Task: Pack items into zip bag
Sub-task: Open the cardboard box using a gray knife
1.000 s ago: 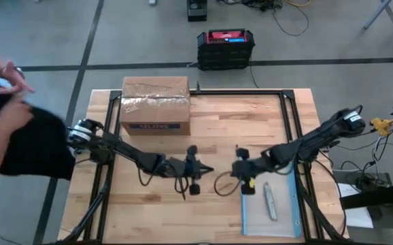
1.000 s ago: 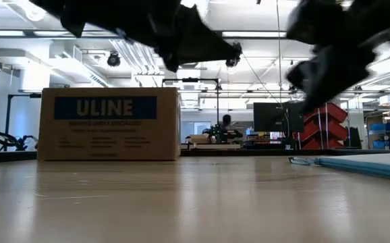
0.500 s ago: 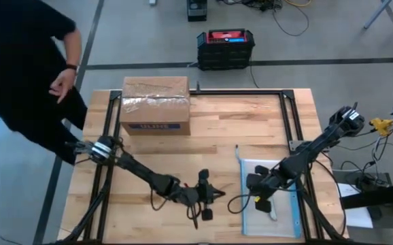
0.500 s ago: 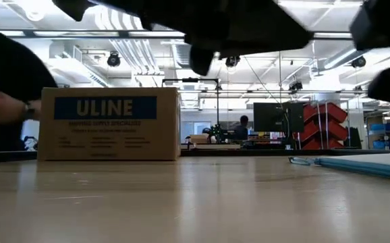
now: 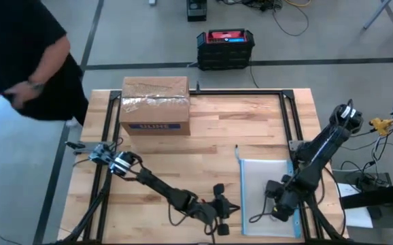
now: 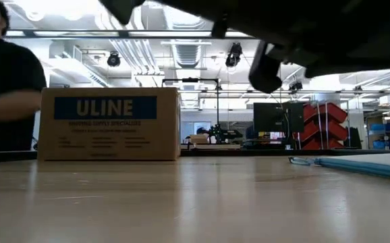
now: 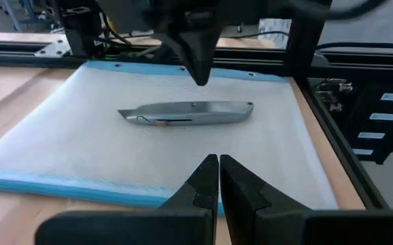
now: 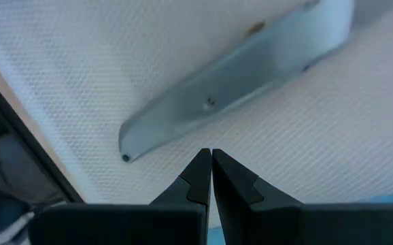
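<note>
The zip bag (image 5: 264, 177) lies flat on the table's right part, its blue zip strip (image 7: 60, 185) along the edge facing the table's middle. A grey utility knife (image 7: 186, 113) lies on the bag; whether on it or inside it I cannot tell. In the high view my right arm hides the knife. My right gripper (image 8: 210, 158) is shut and points steeply down, just over the knife's middle without touching it. My left gripper (image 7: 218, 163) is shut and nearly level at the blue strip, pointing across the bag at the knife.
A brown ULINE cardboard box (image 5: 154, 105) stands at the table's far left. A person in black (image 5: 26, 54) stands off the far left corner. Black frame rails (image 5: 292, 129) run along the table's sides. Bare wood (image 5: 210, 150) lies between the box and the bag.
My left gripper has gone toward the near edge and rightward, sinking a little, up to the bag's blue strip. My right gripper has swung toward the near right over the bag, rolled and tipped steeply down above the knife. Both stay shut. The person has shifted beside the table.
</note>
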Available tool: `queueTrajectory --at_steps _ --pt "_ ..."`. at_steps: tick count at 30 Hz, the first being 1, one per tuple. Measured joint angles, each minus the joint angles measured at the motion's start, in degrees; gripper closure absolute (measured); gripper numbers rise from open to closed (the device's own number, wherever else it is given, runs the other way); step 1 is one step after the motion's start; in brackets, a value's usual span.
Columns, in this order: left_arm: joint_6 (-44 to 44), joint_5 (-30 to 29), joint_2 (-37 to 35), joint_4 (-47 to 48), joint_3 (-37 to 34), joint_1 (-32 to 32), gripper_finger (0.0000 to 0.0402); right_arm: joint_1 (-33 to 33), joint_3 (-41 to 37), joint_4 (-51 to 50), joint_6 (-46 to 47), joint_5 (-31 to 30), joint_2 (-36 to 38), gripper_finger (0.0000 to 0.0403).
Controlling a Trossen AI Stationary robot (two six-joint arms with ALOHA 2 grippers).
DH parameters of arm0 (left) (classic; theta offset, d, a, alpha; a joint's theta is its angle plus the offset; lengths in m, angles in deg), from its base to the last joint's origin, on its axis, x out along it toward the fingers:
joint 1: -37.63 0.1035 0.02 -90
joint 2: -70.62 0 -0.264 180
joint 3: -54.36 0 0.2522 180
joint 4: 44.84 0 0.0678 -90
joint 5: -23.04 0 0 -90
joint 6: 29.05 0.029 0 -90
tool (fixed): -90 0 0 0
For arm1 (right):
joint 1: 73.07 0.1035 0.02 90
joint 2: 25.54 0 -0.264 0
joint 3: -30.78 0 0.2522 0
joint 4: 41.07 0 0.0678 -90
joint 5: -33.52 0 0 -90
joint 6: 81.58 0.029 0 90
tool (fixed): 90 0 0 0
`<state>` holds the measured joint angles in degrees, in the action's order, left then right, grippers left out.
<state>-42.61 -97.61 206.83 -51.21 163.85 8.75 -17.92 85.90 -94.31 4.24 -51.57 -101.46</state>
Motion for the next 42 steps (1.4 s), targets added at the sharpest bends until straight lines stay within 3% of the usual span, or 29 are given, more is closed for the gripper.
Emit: queueTrajectory --at_steps 7,15,20,30,35,42 --pt "-2.3 -0.4 0.6 6.8 3.7 -1.1 0.0401 2.2 0.0 3.2 9.2 -0.1 -2.4 0.0403" --pt "-5.6 -1.6 0.6 8.9 3.6 -2.5 0.0401 1.8 0.9 5.5 10.2 0.2 -2.7 0.0393" --pt "-5.7 -6.2 0.6 8.8 3.6 -3.9 0.0401 0.9 0.9 5.5 10.2 -0.4 -4.2 0.0339" --pt "-5.8 -7.0 0.6 11.5 3.5 -4.9 0.0401 -3.7 1.0 5.9 12.2 0.0 -7.9 0.0218" --pt "-6.0 -7.1 0.6 12.8 3.4 -4.9 0.0401 -5.3 1.0 5.7 11.6 -0.3 -7.5 0.0183" --pt "-6.8 -9.4 0.6 16.3 3.4 -4.9 0.0401 -9.1 0.9 5.6 8.6 -6.5 -7.5 0.0157"
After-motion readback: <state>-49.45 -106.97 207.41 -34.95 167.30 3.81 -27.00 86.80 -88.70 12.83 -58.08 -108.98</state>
